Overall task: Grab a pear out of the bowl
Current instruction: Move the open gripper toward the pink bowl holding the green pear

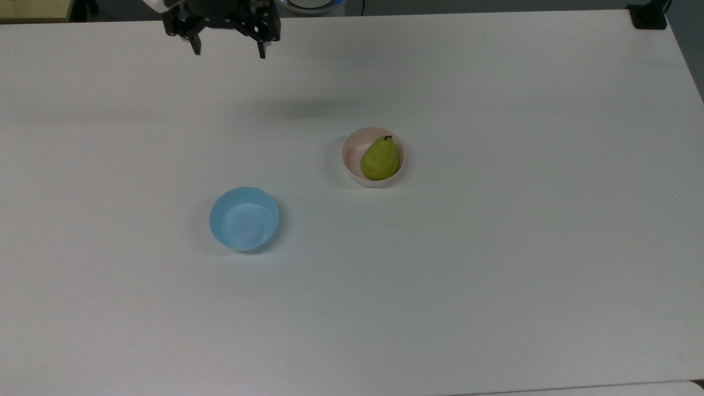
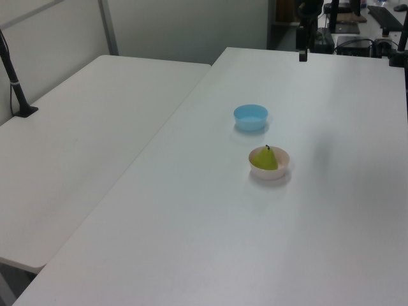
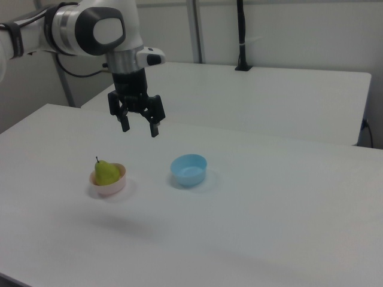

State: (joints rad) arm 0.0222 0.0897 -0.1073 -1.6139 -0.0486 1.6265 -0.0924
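white rectangular table (image 1: 495, 275): yellow-green teardrop pear (image 1: 379, 159), dark stem, sitting in small round pale pink plastic bowl (image 1: 352, 151) mid-table. light blue round plastic bowl (image 1: 243, 219) well apart, empty. black two-finger tool (image 1: 229, 52) above the table's far edge in the top view, fingers spread, holding nothing.
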